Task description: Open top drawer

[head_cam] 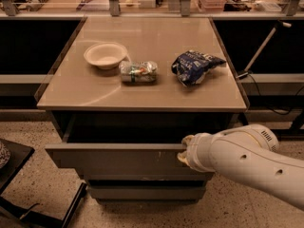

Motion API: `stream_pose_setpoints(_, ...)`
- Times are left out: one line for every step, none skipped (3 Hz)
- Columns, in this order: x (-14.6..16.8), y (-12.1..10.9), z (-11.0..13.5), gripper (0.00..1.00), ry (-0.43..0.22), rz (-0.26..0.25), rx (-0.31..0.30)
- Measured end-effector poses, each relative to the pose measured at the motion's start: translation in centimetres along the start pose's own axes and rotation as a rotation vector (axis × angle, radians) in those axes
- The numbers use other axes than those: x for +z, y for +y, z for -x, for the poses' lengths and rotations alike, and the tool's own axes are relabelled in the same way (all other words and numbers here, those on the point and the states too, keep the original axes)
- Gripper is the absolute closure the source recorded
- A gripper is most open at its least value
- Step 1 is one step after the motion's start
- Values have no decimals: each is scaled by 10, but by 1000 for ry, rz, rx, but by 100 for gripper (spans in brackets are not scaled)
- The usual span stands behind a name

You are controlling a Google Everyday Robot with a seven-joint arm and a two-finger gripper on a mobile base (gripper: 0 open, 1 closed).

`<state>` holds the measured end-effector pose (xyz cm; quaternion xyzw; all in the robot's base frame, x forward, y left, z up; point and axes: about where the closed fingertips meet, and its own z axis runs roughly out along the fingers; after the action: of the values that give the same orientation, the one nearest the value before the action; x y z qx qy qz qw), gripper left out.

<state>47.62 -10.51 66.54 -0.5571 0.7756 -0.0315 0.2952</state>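
The top drawer (114, 160) is a wide grey metal front pulled out from under the beige cabinet top, with a dark gap behind its upper edge. Its inside is in shadow. My gripper (185, 151) is at the right part of the drawer's upper edge, at the end of my white arm (247, 160). The arm's wrist hides most of it. Two narrower grey drawer fronts (147, 191) sit below, closed.
On the cabinet top (142, 84) lie a white bowl (105, 55), a crushed can (138, 71) and a blue chip bag (194, 66). A dark stand (14, 160) is at the lower left. A cable (266, 101) hangs at the right.
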Motion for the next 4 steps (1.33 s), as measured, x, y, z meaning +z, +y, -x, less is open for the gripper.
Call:
stream_pose_setpoints(-8,14,-5,100,-2,-9,14)
stream_pose_setpoints(-8,14,-5,100,-2,-9,13)
stream_pose_setpoints(-7,14,-4,100,3,-4,2)
stream_pose_setpoints(-8,28,-10,100,14,12,-23)
